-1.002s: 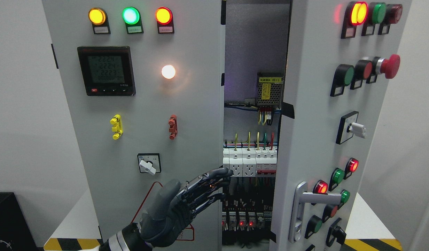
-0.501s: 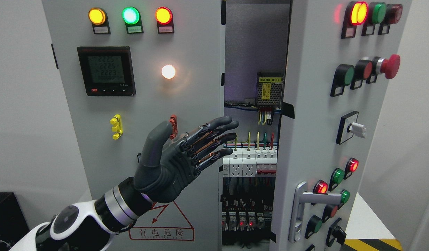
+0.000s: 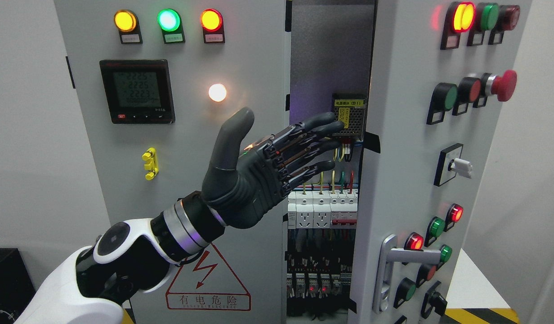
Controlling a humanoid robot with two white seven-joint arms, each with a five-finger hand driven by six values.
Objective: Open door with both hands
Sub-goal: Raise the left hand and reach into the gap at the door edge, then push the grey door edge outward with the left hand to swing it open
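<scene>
A grey electrical cabinet fills the head view. Its right door [image 3: 407, 135] stands swung partly open, with buttons, lamps and a silver lever handle [image 3: 391, 263] on it. The left door [image 3: 191, 112] is flat and closed. My left hand [image 3: 277, 157] is raised in front of the gap between the doors, fingers stretched out and thumb up, holding nothing. Its fingertips [image 3: 333, 122] reach into the opening near the right door's inner edge; I cannot tell whether they touch it. The right arm is out of view.
Inside the opening are a yellow-labelled power supply [image 3: 351, 112], coloured wires and a row of white breakers [image 3: 322, 211]. The left door carries a digital meter [image 3: 137, 91], four lit lamps, a yellow part [image 3: 149, 164] and a warning triangle [image 3: 208, 283].
My left hand has risen from low by the left door's edge and moved right. Its fingers now reach into the gap at power-supply height. Neither door has visibly moved.
</scene>
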